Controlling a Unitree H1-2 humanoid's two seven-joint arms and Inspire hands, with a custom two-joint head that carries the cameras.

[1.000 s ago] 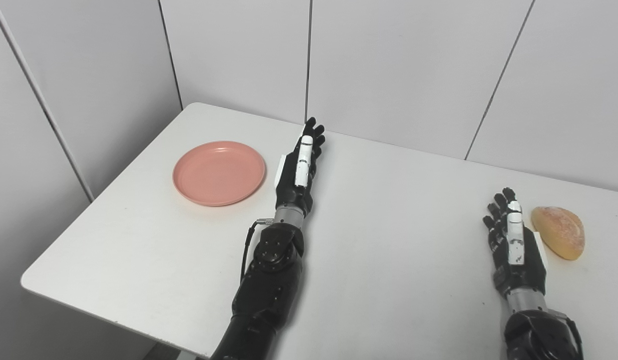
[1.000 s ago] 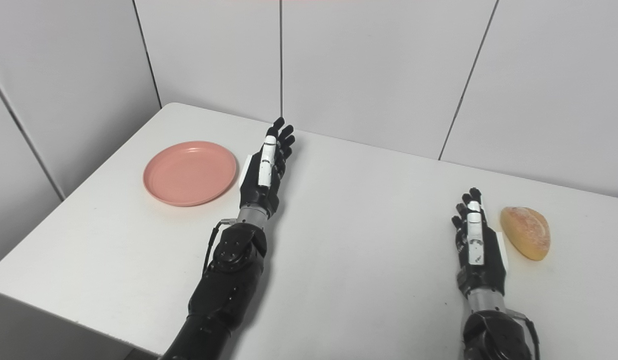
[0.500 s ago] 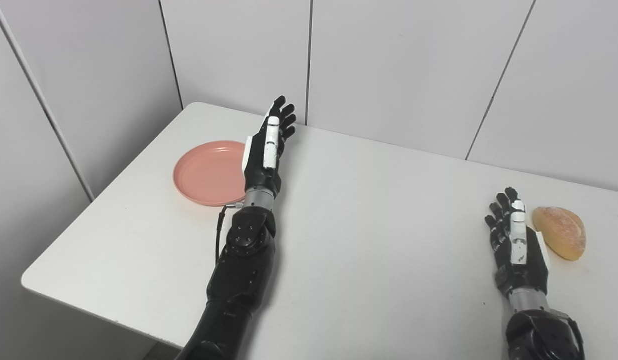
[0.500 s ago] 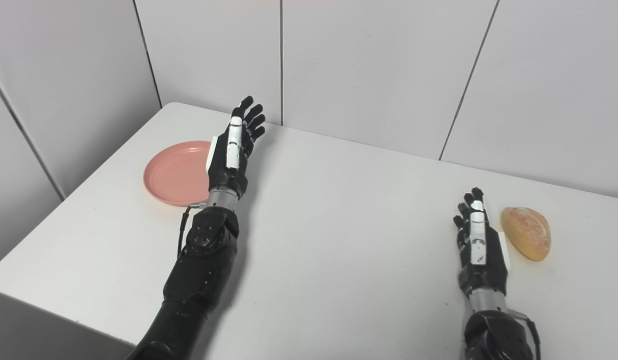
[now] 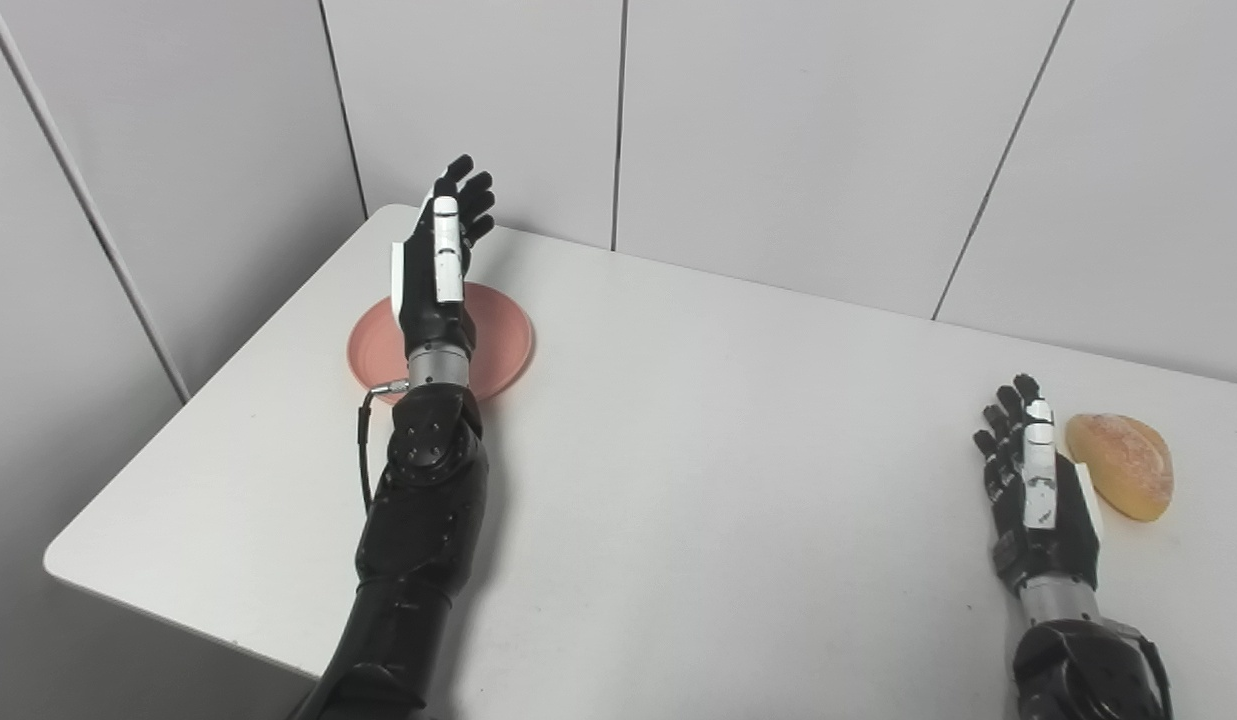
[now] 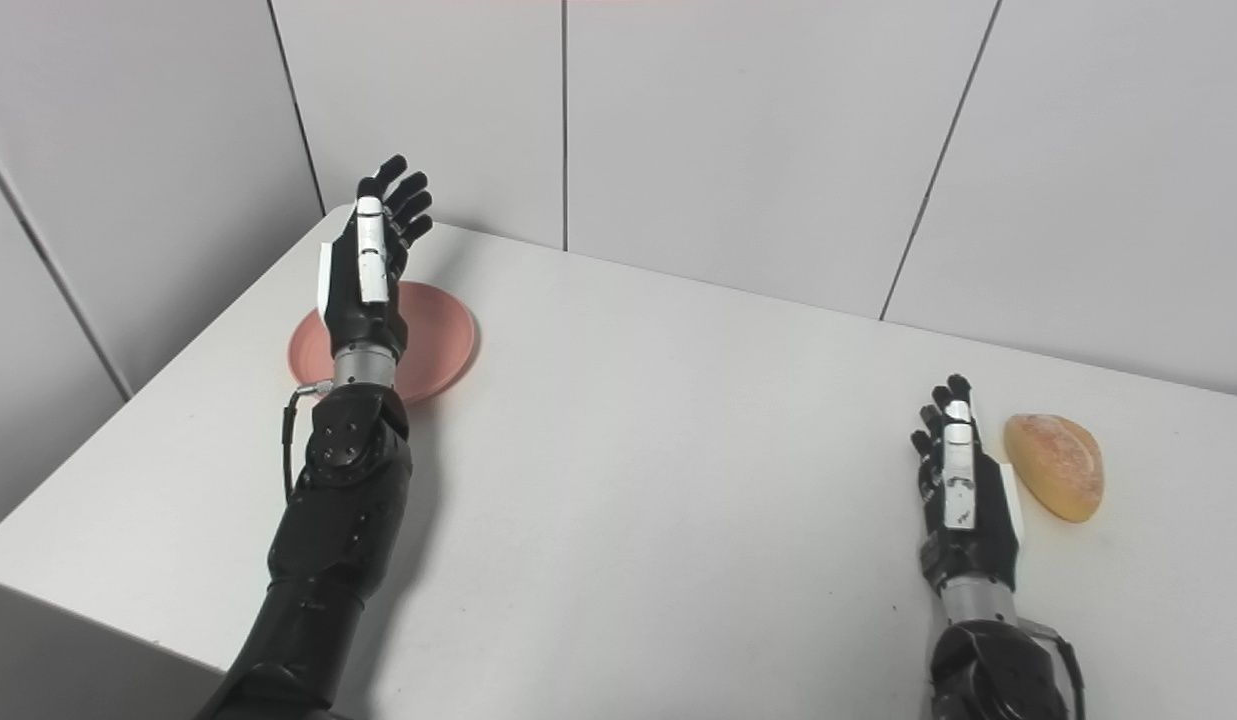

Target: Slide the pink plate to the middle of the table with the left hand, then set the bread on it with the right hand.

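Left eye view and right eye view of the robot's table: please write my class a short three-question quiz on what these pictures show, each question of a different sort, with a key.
1. True or false: the bread already lies on the pink plate.
2. Multiple choice: where is the left robot hand?
A. over the pink plate
B. beside the bread
C. off the white table
3. Fill in: the right robot hand is open and waits just to the ____ of the bread.

Key
1. False: the bread lies on the table near its right end, and the plate sits near the far left corner.
2. A: open, over the plate.
3. left
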